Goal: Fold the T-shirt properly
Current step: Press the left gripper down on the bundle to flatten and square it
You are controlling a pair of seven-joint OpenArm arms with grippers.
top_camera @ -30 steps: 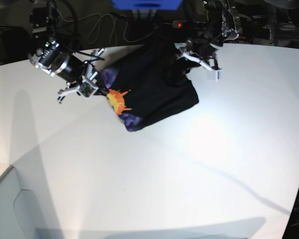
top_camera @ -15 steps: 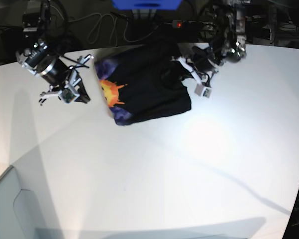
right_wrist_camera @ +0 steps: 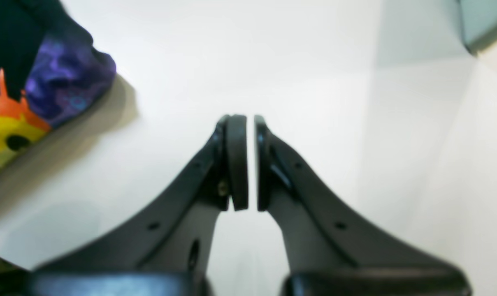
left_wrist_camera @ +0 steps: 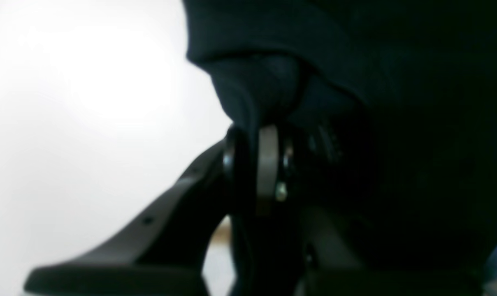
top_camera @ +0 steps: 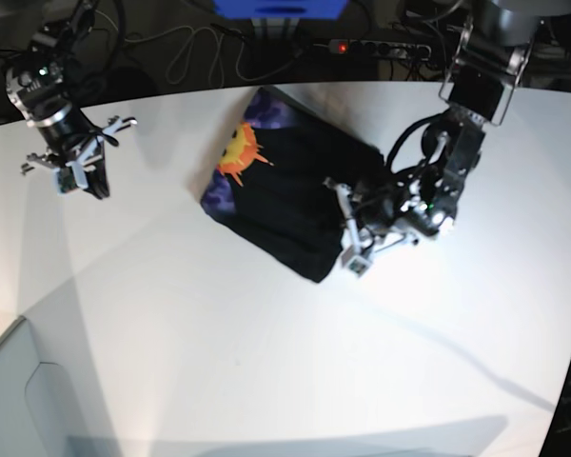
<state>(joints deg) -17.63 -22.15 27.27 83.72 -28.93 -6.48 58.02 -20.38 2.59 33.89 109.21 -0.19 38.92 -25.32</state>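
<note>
T-shirt (top_camera: 285, 186), bunched with its sun print up, lies on the white worktop (top_camera: 266, 362) toward 12 o'clock. Left claw (top_camera: 347, 233) is clenched on dark cloth at the shirt's 4 o'clock edge. Right claw (top_camera: 76, 176), pinched together and grasping nothing, hangs at 10 o'clock. Risk: a one-sided pull may drag the heap rather than spread it.
</note>
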